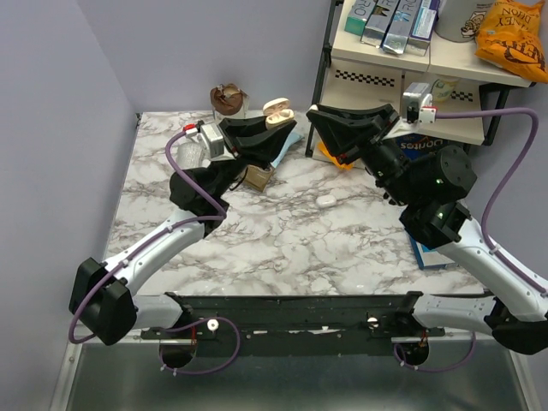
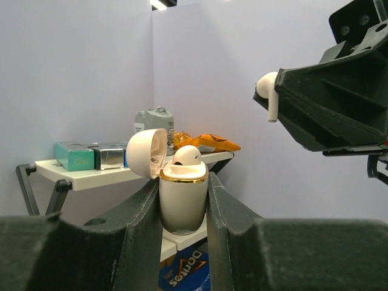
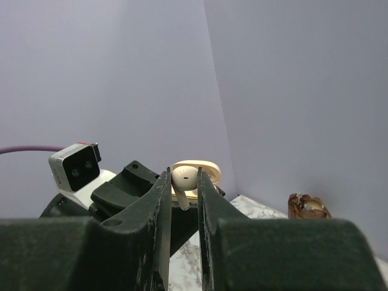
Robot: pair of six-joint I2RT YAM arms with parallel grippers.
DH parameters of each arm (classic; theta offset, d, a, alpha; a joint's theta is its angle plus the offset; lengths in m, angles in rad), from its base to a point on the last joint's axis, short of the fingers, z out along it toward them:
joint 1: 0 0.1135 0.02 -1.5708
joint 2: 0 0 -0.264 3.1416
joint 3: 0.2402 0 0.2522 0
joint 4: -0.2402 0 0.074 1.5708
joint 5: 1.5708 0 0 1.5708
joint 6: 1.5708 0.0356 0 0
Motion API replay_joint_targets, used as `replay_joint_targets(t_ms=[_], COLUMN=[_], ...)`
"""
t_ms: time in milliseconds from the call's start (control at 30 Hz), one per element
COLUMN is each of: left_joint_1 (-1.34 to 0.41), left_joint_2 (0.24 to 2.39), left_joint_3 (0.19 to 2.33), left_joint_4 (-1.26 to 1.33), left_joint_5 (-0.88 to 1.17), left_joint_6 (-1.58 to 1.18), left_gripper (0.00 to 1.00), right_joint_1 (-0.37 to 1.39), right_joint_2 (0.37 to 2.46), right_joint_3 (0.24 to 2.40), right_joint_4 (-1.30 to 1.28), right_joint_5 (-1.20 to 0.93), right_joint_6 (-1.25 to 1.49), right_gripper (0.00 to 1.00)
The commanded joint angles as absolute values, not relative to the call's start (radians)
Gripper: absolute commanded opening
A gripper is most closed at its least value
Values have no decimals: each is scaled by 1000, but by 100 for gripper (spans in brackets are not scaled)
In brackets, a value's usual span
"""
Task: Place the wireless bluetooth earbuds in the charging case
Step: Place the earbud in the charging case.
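My left gripper (image 1: pixel 276 122) is shut on the cream charging case (image 2: pixel 182 203) and holds it upright above the back of the table. The case's lid (image 2: pixel 147 153) is open. One earbud (image 2: pixel 188 156) sits in the case's top. My right gripper (image 3: pixel 183 182) is shut on the other earbud (image 3: pixel 183 177), stem pointing down. In the left wrist view this earbud (image 2: pixel 267 88) hangs up and to the right of the case, apart from it. In the right wrist view the open case (image 3: pixel 209 170) shows just behind the held earbud. In the top view the right gripper (image 1: pixel 311 113) faces the case (image 1: pixel 276 111).
A small white object (image 1: pixel 325 200) lies on the marble table mid-right. A brown lump (image 1: pixel 228 98) sits at the back. A shelf (image 1: pixel 385 60) with boxes and an orange chip bag (image 1: pixel 514 38) stands back right. A small brown box (image 1: pixel 257 176) lies under the left gripper.
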State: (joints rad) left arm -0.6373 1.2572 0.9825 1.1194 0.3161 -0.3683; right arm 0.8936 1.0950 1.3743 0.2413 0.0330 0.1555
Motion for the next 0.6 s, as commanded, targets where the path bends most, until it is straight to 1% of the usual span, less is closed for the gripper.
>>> replay_joint_targets(t_ms=[0,200,567], left_joint_1=[-643,-643,-646], left_joint_2=[1285,1308,1342], left_joint_3=[1034,1071,1078], left_joint_4=[1203,1193,1203], left_joint_5=[374,423,445], left_joint_6=[-411,-434,-457], left_gripper=[0,0,0], right_joint_1=[894,894,894], right_joint_2=[1140,1160,1190], right_joint_3=[1422,1425,1430], right_joint_4=[318,347,333], right_joint_5=[8,-23,-40], right_joint_6=[132,130,130], right_gripper=[1,1,1])
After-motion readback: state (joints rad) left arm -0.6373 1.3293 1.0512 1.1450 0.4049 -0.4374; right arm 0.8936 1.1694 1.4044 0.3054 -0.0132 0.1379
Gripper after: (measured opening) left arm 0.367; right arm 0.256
